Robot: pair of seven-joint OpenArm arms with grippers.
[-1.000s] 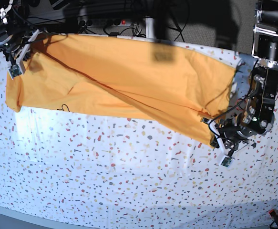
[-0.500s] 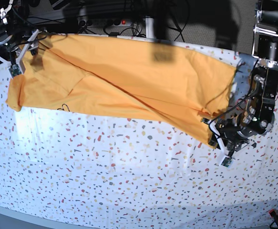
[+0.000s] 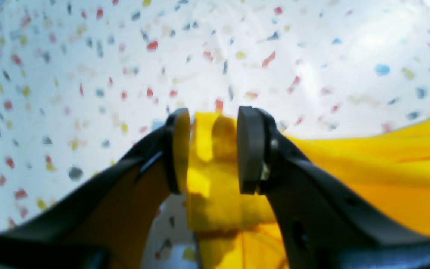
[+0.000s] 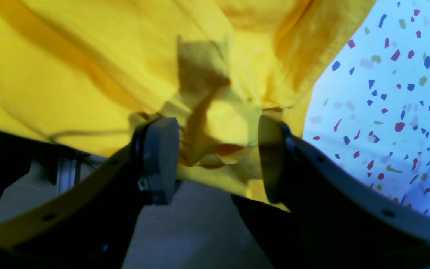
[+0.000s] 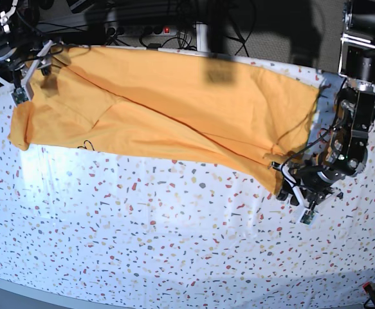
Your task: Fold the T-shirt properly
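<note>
My left pincer [image 3: 213, 149] has its two round dark pads parted by a narrow gap, and a corner of the large mustard orange-yellow cotton T-shirt [image 5: 168, 112] sits right between them. In the left wrist view the cloth [image 3: 215, 179] touches the right pad while a sliver of space shows beside the left one, so the pads stand slightly apart around the fabric and I cannot tell whether they bite it. In the base view this pincer [image 5: 294, 193] is low on the right, at the shirt's near right corner.

My right pincer [image 4: 215, 157] stands wider, its pads well apart, with a crumpled bunch of the cloth [image 4: 215, 123] hanging in the gap. The fabric brushes the left pad; it looks free of the right one. From the base view this pincer [image 5: 29, 67] is up at the far left corner of the shirt.

The shirt lies stretched across the far half of the white cloth-covered table [image 5: 174, 244], which is speckled with small red, blue and yellow flecks. It runs in a long band from the far left down to the right. Diagonal creases cross it, the left end curls under in a rounded fold, and a thin black squiggle [image 5: 84, 145] peeks out at the near edge. The cotton looks soft and matte, rumpled where my pads meet it.
</note>
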